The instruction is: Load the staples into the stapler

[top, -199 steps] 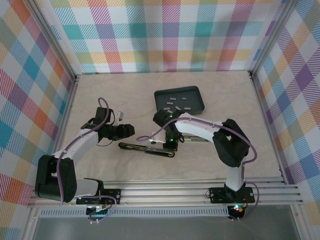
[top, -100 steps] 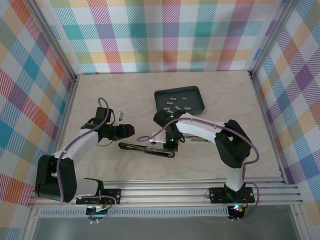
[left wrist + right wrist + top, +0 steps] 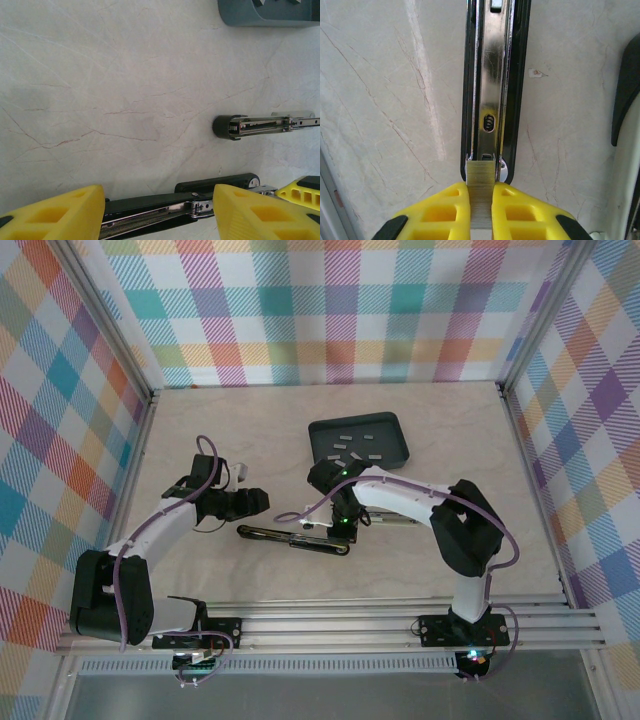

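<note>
Sliding the strip in cleanly was the step in hand, by my reading. The right pincer (image 3: 481, 192) was closed on one strip of staples (image 3: 481, 172), its yellow fingers (image 3: 445, 210) pinching the strip's two long sides, and the free end of the strip sat right at the near end of the stapler (image 3: 492, 75), over the mouth of the open metal channel. To do it well, the strip probably needed to stay in line with the channel and level, legs down over the rail, then be pushed straight along it. Any twist would likely jam it against the black side walls. Letting go would best wait until the channel itself carried the strip.

The left pincer (image 3: 157, 205) stood partly open and held nothing. It hung above the worktop (image 3: 125, 90) just beside the stapler's other end, close enough to steady the body if it slid.

The held strip looked pale grey, finely ribbed and short against the long channel. More staples (image 3: 345, 439) lay scattered in the dark tray (image 3: 395, 440) behind the stapler, well apart from it.
</note>
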